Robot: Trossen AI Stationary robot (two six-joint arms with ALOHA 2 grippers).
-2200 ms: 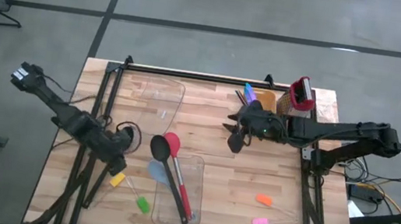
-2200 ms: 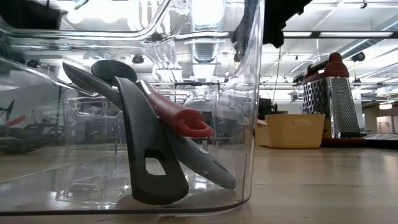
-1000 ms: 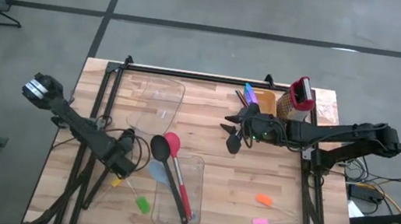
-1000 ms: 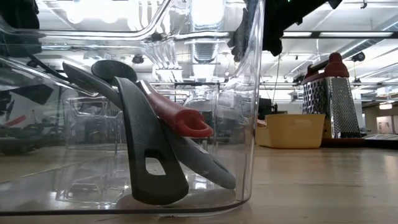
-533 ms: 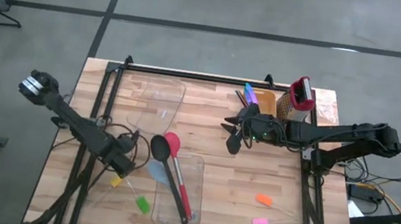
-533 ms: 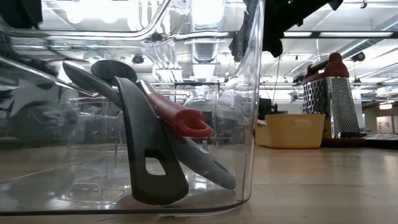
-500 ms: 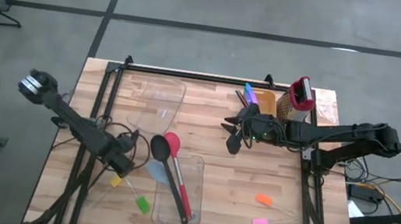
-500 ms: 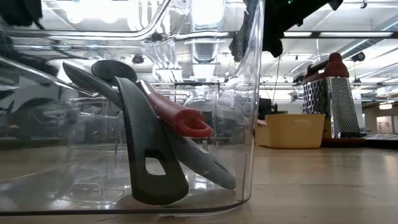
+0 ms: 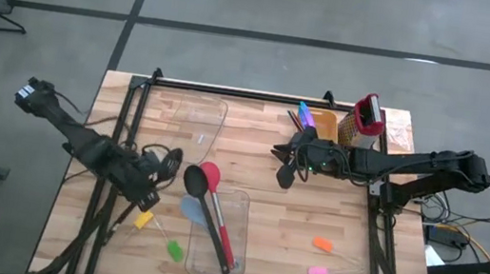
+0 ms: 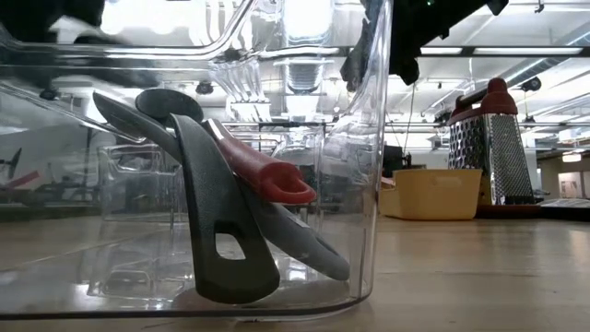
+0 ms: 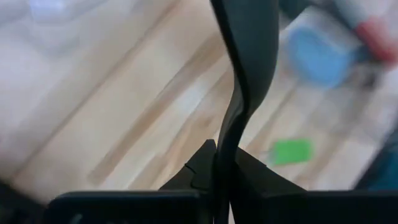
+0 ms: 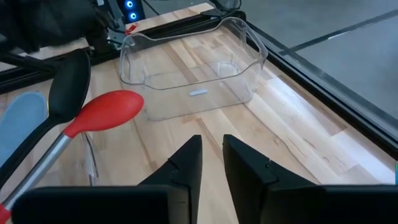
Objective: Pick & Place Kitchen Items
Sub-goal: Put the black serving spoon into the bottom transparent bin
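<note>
My left gripper (image 9: 147, 194) hangs above the table's left part, over the yellow chunk (image 9: 143, 220), and is shut on a thin black utensil (image 11: 245, 56) seen edge-on; which one I cannot tell. The red spoon (image 9: 209, 173), black spoon (image 9: 195, 182) and light-blue spoon (image 9: 191, 211) lie with their handles in the near clear container (image 9: 239, 215), heads over its far rim. My right gripper (image 9: 286, 174) hovers over the middle back of the table, open by a narrow gap (image 12: 212, 155), holding nothing. A green chunk (image 9: 173, 250) lies near the front. My left gripper pinches the thin black utensil (image 11: 227, 134) between its two fingers, at the utensil's narrow part. The utensil runs on past the fingertips and widens farther out. It is clear of the table; the high view shows its head sticking out to the right of the gripper.
A second clear container (image 9: 192, 120) stands at the back left. A tan holder with coloured sticks (image 9: 305, 117) and a red-topped grater (image 9: 368, 116) stand at the back right. An orange chunk (image 9: 322, 246) and a pink chunk (image 9: 317, 273) lie front right.
My left gripper has risen from the table beside the yellow chunk and drawn a little toward the far edge, tipping as it went. The spoons in the container have not moved.
</note>
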